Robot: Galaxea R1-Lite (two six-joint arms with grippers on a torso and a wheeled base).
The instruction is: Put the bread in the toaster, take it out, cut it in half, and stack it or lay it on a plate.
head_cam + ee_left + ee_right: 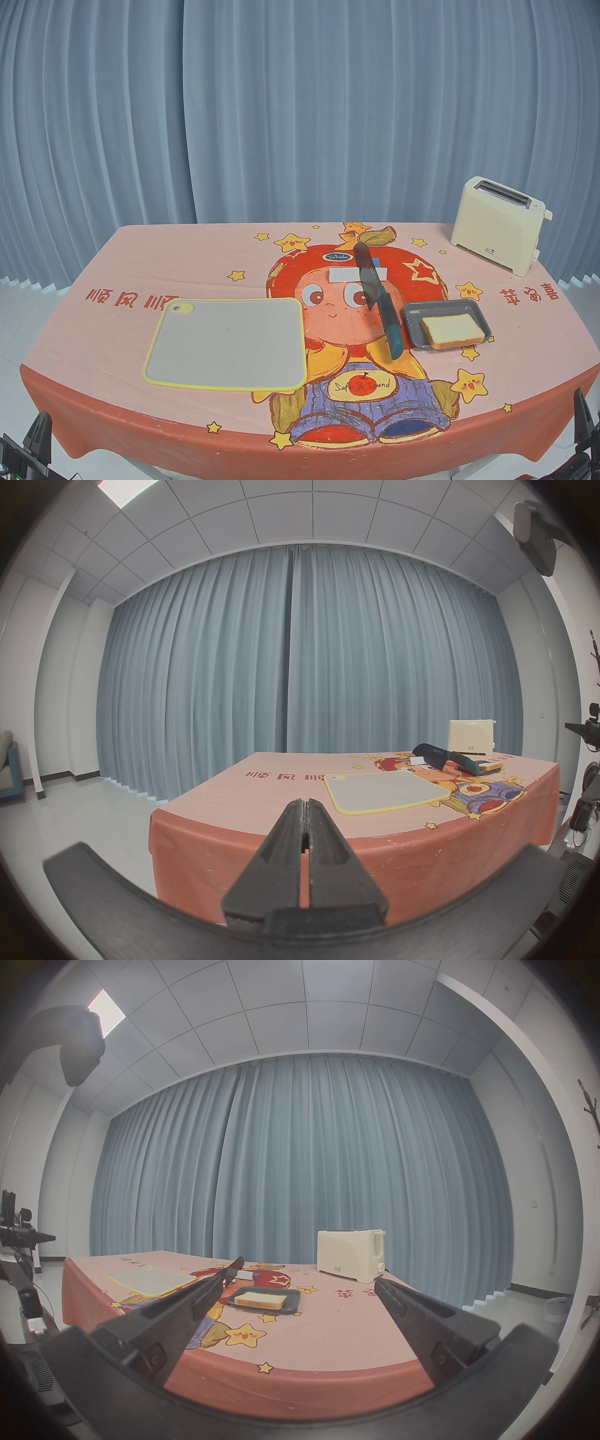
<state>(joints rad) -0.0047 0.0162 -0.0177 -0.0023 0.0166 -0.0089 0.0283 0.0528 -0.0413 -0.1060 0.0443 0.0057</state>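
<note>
On pink table (156, 262): bread (452, 330) in tray (437, 307), knife (379, 303) just beside, toaster (498, 224) behind. Left gripper (305, 811) closed tight, right gripper (307, 1272) spread wide.

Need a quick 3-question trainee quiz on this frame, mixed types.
1. True or false: the bread is already inside the toaster.
2. What lies between the cutting board and the grey tray? A) knife B) fork C) cup
3. Fill in: the left gripper is ___; the right gripper is ___.
Key: 1 false, it lies on the grey tray; 2 A; 3 shut, open.
</note>
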